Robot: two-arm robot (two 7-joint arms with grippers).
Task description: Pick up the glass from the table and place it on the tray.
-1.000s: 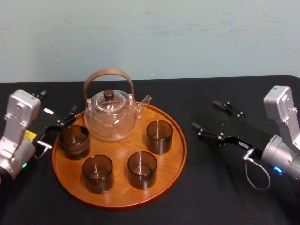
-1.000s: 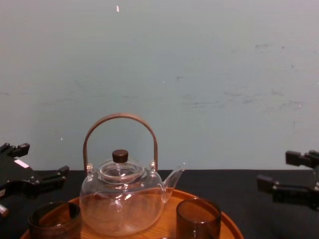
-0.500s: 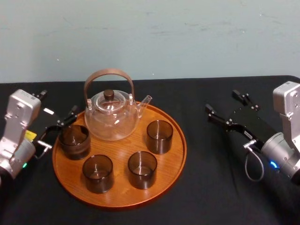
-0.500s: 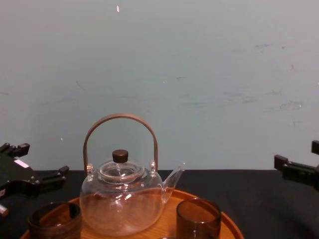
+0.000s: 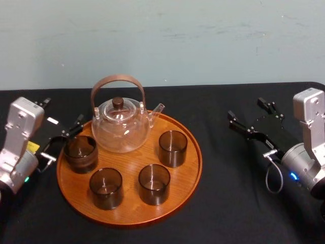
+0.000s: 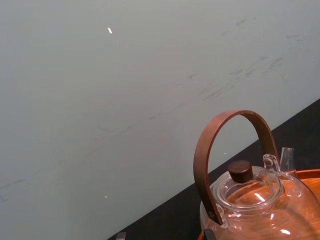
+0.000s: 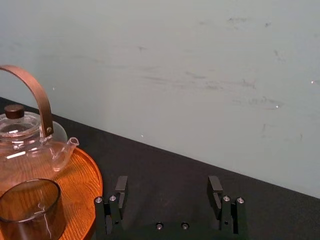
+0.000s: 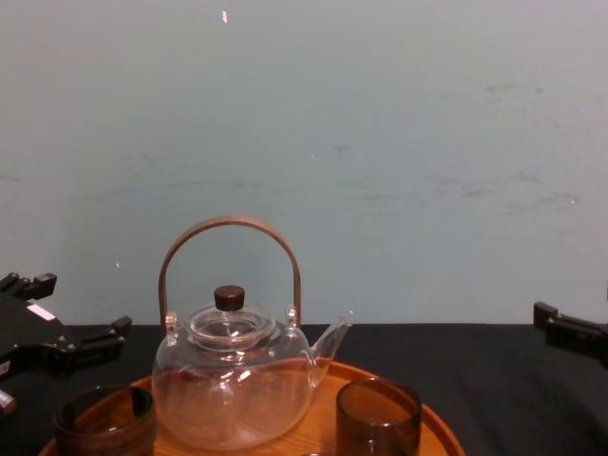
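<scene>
Four glasses [image 5: 172, 147] sit on the tray [image 5: 131, 209], so placing looks done; left gripper [image 5: 64, 110] and right gripper [image 5: 246, 108] flank it at mid-frame, fingers apart, empty.

In the chest view, the tray [image 8: 439, 423] and two glasses [image 8: 378, 418] [image 8: 104, 423] are cut off at the bottom edge, the right hand [image 5: 246, 108] at the right edge. The teapot [image 6: 250, 200] is cropped low in the left wrist view.

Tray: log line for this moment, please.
glasses: four on tray | left gripper: open, by left glass | right gripper: open, over table
</scene>
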